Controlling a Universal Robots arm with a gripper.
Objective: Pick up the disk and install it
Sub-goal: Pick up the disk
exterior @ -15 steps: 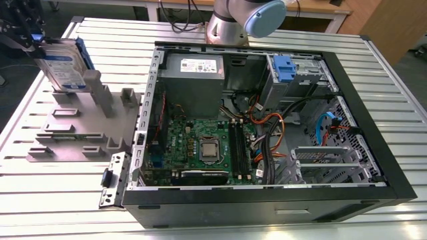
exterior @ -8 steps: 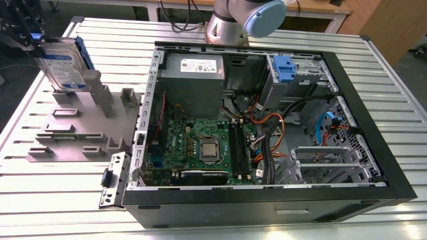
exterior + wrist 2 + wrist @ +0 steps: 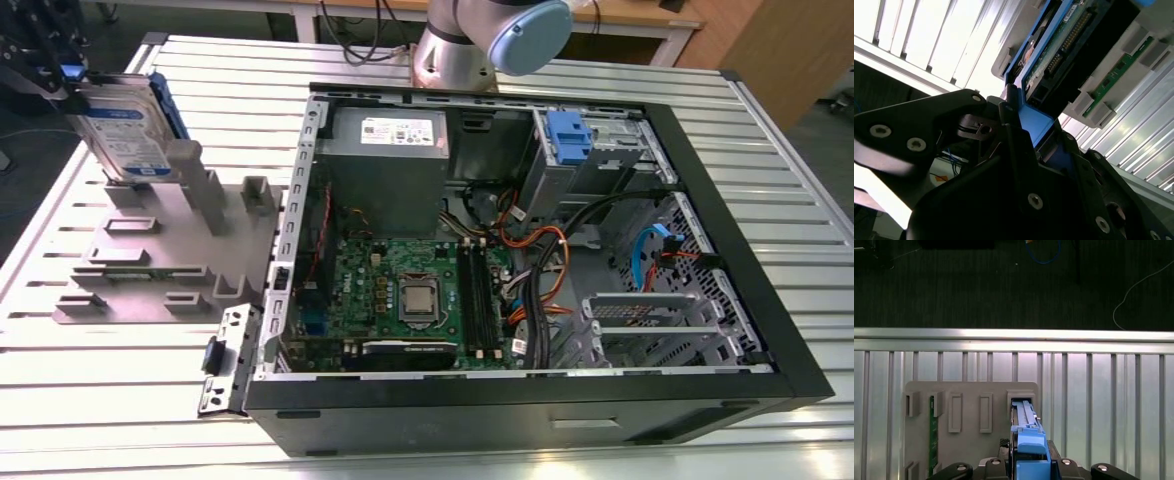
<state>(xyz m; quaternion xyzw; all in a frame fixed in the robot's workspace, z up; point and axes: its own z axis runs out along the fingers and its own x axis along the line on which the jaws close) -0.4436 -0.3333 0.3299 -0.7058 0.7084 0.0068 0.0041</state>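
a: where it stands at the exterior view's left edge, the disk (image 3: 127,130) is upright on its narrow end, label face toward the camera, blue rail (image 3: 163,115) along its side.

b: noted. lower end?

a: at a slot in the grey fixture (image 3: 147,270). in the first wrist view the far end of the disk (image 3: 1023,415) sits at the mouth of that slot. cannot tell whether it is seated or just clear of it.

b: jaws?

a: the gripper (image 3: 56,78) is at the disk's top end, jaws narrow and holding it. in the second wrist view the black fingers (image 3: 1010,130) press against the blue rail (image 3: 1036,122), with the disk's green circuit-board side (image 3: 1064,45) beyond them.

b: anything else on the fixture?

a: a green memory stick (image 3: 932,427) on edge in another slot, a few slots away from the disk. other slots lie between.

b: surroundings?

a: the fixture lies flat on a slatted metal surface (image 3: 107,400). just beside it, toward the exterior view's right, a black computer case (image 3: 747,330) lies open side up. inside: motherboard (image 3: 400,290), grey power supply (image 3: 387,150) at the far side, a blue caddy (image 3: 569,135) in the bay near the far right corner, orange and blue cables. the arm (image 3: 494,35) rises behind the case. disk and case are well apart.
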